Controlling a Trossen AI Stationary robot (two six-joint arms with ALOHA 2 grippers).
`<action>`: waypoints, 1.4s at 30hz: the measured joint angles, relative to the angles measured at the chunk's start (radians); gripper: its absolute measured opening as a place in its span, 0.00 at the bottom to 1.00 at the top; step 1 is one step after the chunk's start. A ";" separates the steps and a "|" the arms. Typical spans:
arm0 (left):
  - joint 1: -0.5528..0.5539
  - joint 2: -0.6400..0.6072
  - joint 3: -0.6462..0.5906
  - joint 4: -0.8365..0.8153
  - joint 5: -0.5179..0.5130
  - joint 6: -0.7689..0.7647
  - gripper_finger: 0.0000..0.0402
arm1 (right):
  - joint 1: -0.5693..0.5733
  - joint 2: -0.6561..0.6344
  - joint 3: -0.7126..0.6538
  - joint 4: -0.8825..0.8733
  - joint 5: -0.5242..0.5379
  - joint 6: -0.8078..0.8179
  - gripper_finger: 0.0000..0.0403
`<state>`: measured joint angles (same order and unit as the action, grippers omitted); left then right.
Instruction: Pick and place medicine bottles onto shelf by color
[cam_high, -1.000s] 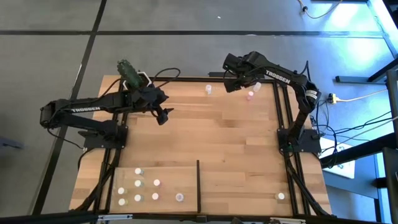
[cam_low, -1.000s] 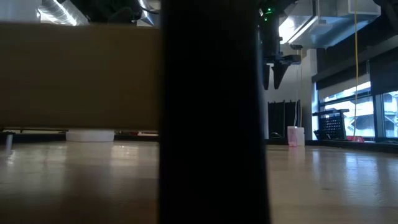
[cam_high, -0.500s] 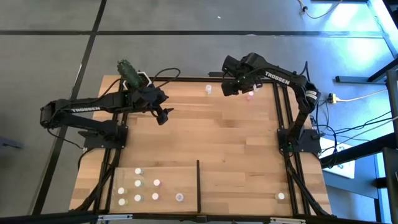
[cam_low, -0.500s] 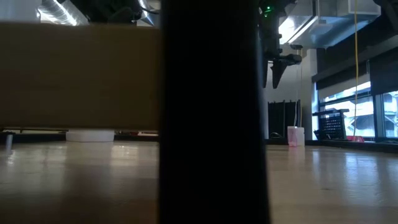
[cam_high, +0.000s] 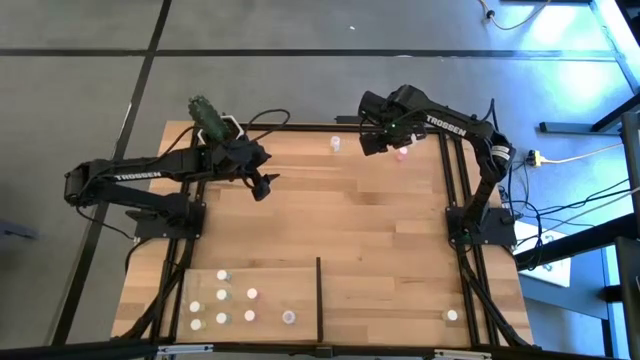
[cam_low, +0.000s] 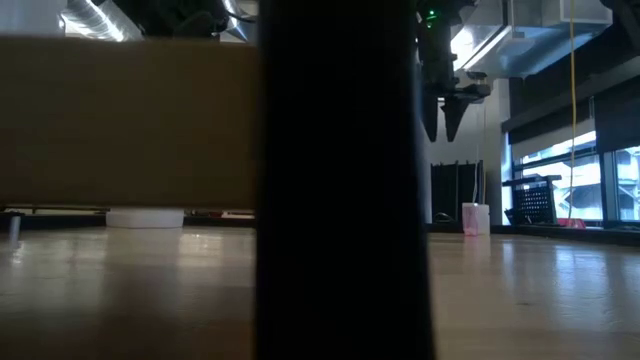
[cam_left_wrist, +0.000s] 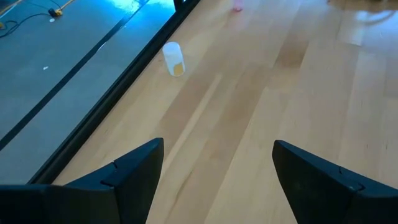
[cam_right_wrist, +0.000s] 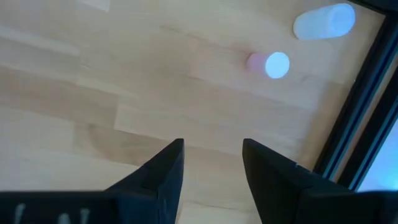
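Observation:
A pink medicine bottle (cam_high: 403, 153) (cam_right_wrist: 274, 65) (cam_low: 474, 218) stands on its base near the table's far right corner. A white one (cam_right_wrist: 324, 22) stands close to it by the black frame rail. My right gripper (cam_high: 372, 142) (cam_right_wrist: 211, 152) (cam_low: 440, 125) hangs open above the table just left of the pink bottle, pointing down and holding nothing. A pale bottle (cam_high: 335, 144) (cam_left_wrist: 173, 58) stands at the far edge. My left gripper (cam_high: 265, 187) (cam_left_wrist: 217, 162) waits open over the table's far left. Several bottles (cam_high: 222, 297) stand on the shelf (cam_high: 270, 278) at the near left.
A thin black divider (cam_high: 319, 295) (cam_low: 340, 180) edges the shelf's right side and blocks the middle of the low view. A potted cactus (cam_high: 205, 115) stands at the far left corner. One more bottle (cam_high: 452, 316) stands near the near right corner. Black frame rails (cam_high: 447, 170) run along the table's sides.
My right gripper has tipped a little above the far edge and now points straight down; its arm now covers the white bottle in the high view. Its finger gap looks unchanged.

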<state>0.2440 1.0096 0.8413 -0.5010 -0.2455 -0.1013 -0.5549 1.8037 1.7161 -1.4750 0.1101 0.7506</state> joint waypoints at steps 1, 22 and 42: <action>0.000 0.000 0.000 0.000 0.000 0.000 0.73 | 0.000 0.000 0.000 0.000 -0.004 0.000 0.42; 0.000 0.000 0.000 0.000 0.000 0.000 0.73 | 0.003 0.002 -0.040 0.074 -0.010 -0.183 0.75; 0.000 0.000 0.000 0.000 0.000 0.000 0.73 | -0.112 0.004 -0.327 0.220 0.135 -0.290 0.75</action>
<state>0.2436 1.0100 0.8413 -0.5007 -0.2455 -0.1013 -0.6668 1.8072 1.3891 -1.2548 0.2446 0.4609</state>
